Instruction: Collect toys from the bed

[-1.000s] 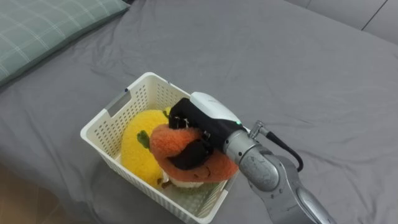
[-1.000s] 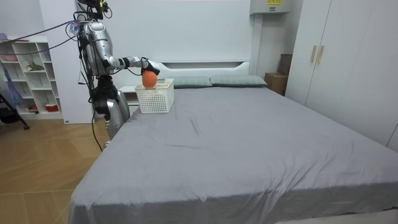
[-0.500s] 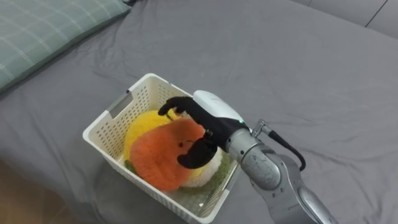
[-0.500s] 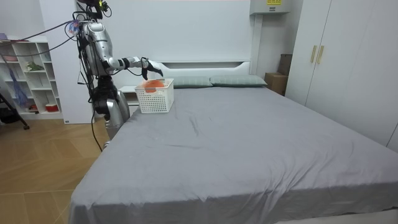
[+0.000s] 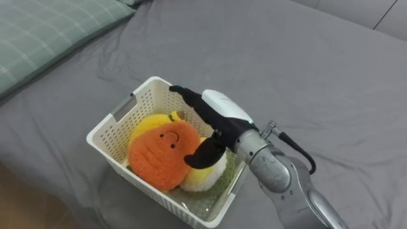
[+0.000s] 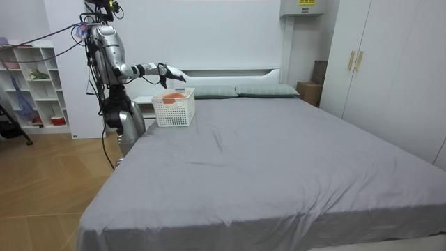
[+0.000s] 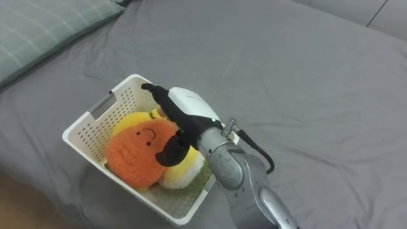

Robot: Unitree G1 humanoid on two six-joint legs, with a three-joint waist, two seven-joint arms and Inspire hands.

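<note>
A white slatted basket (image 5: 109, 124) (image 7: 81, 124) (image 6: 174, 109) stands on the grey bed. Inside it lie an orange plush toy with a smiling face (image 5: 160, 153) (image 7: 136, 152), a yellow plush (image 5: 151, 119) behind it and a cream-and-yellow plush (image 5: 206, 176) (image 7: 179, 174) beside it. My right hand (image 5: 213, 115) (image 7: 183, 109) hovers open just above the basket's right half, fingers stretched toward the far rim, thumb hanging over the toys. It holds nothing. In the room view I stand at the bed's head corner, right hand (image 6: 172, 72) reaching over the basket.
A green checked pillow (image 5: 44, 32) lies at the upper left, with more pillows (image 6: 237, 90) along the headboard. Grey sheet (image 5: 305, 76) spreads wide to the right of the basket. A white shelf unit (image 6: 31, 87) stands behind me.
My right hand let go of the orange plush, which dropped into the basket face up. The fingers spread straight and the hand lifted slightly above the toys.
</note>
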